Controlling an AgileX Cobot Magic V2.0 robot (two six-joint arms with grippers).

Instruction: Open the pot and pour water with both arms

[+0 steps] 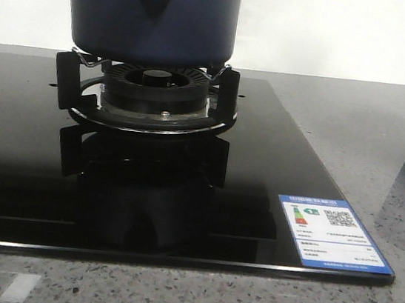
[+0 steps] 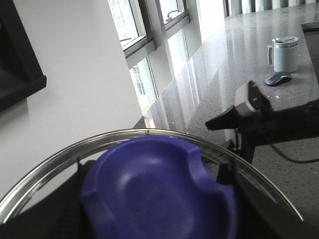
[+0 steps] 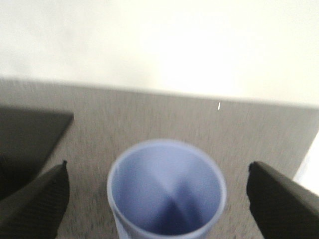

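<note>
Near the front edge of the speckled grey stone counter (image 1: 190, 299) lay the glossy black glass hob (image 1: 20, 172); on its burner stand (image 1: 146, 95) sat the large dark navy-blue pot (image 1: 152, 12). Toward the right edge stood a pale blue cylindrical cup (image 3: 167, 186), the right gripper (image 3: 159, 199) spread wide just short of it. The left gripper's state I couldn't tell; a metal-rimmed lid with a blue knob (image 2: 159, 194) filled the lower part of its camera view.

Pot (image 1: 149, 14): smooth matt navy sides. Hob (image 1: 277, 154) under it: glossy black glass, mirror-like. Counter (image 1: 356, 119): speckled grey stone look. Cup (image 3: 167, 186): smooth pale blue, plastic-looking. Lid rim (image 2: 149, 133): shiny metal.
</note>
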